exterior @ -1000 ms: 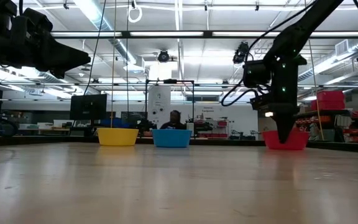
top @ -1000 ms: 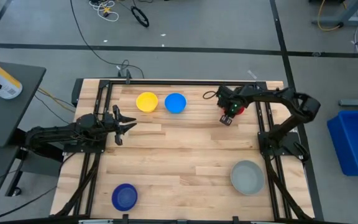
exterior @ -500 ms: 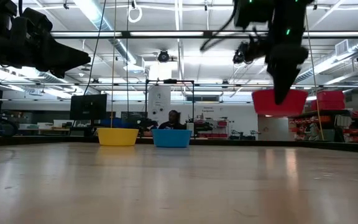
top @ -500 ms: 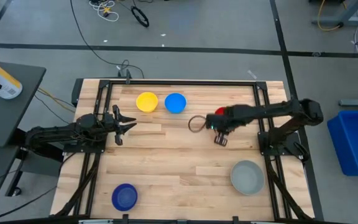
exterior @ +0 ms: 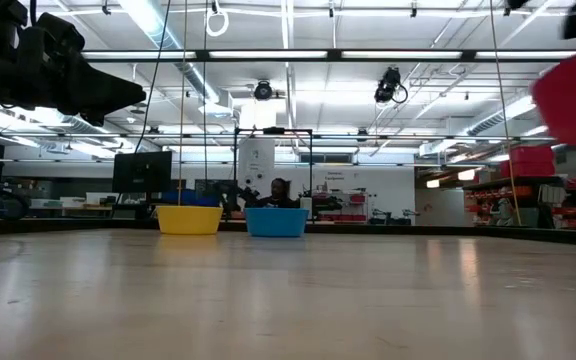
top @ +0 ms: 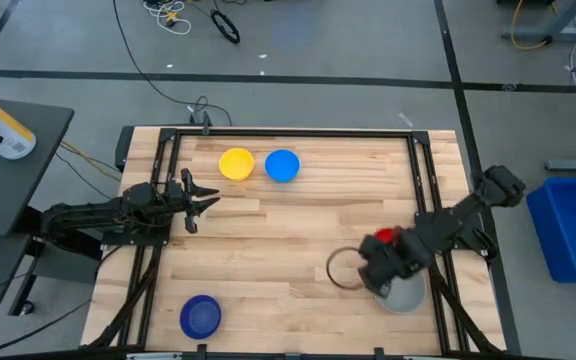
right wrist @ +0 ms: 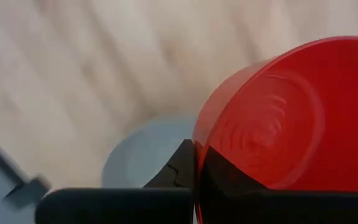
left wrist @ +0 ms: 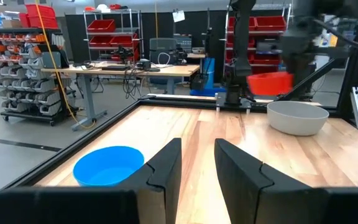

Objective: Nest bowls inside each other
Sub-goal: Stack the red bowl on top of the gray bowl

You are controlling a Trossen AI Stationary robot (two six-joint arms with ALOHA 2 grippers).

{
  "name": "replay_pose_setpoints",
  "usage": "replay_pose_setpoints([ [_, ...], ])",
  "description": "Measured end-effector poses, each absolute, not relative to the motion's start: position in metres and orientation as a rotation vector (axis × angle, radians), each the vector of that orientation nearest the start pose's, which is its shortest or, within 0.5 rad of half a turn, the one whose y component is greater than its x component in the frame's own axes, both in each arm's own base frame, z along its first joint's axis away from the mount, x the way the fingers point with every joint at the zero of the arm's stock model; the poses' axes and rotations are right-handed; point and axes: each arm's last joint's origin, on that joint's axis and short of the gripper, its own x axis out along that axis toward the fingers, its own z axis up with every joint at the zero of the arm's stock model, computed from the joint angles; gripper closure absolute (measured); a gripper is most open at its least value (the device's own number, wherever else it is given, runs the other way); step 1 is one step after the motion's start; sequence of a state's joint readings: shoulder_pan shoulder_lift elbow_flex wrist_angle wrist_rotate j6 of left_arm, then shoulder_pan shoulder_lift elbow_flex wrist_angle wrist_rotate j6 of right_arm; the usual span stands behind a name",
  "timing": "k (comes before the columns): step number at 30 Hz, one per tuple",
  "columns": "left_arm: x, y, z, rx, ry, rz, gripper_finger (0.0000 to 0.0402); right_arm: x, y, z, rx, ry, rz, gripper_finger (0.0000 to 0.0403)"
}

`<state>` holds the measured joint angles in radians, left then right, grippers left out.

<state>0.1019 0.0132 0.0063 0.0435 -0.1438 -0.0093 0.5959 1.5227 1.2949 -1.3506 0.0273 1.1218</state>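
My right gripper (top: 381, 252) is shut on the red bowl (top: 383, 237) and holds it in the air over the near right of the table, just above the grey bowl (top: 406, 292), which stands on its base. The red bowl (exterior: 574, 95) also shows high at the right edge of the low view. At the far middle, the yellow bowl (top: 236, 164) and the light blue bowl (top: 282, 166) stand side by side. The dark blue bowl (top: 201, 316) sits at the near left. My left gripper (top: 204, 200) waits open at the table's left. My right gripper pinches the red bowl's rim (right wrist: 197, 138), with one finger inside the bowl and one outside its wall. The fingers come from above, pointing down. The bowl is lifted clear of the table, mouth up, above the grey bowl (right wrist: 143, 157).
Black frame rails (top: 424, 190) run along the table's left and right sides. A blue bin (top: 574, 225) stands on the floor past the right edge. The middle of the wooden table (top: 288, 240) is bare.
My right gripper has lifted the red bowl off the table's far right and carried it up and toward the near edge, turning as it went. The bowl now hangs over the grey bowl.
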Motion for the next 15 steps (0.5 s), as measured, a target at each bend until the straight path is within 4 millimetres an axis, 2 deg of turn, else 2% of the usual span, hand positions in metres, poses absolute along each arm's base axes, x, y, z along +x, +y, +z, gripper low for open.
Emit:
replay_pose_setpoints([
  [5, 0.097, 0.014, 0.169, 0.007, -0.039, 0.248, 0.0297, 0.204, 0.177, 0.262, 0.481, 1.630, -0.419, 0.0402],
  [8, 0.097, 0.014, 0.170, 0.007, -0.044, 0.249, 0.0297, 0.204, 0.192, 0.254, 0.524, 1.661, -0.377, 0.0403],
  [15, 0.097, 0.014, 0.170, 0.012, -0.044, 0.250, 0.0297, 0.214, 0.206, 0.239, 0.523, 1.660, -0.321, 0.0403],
])
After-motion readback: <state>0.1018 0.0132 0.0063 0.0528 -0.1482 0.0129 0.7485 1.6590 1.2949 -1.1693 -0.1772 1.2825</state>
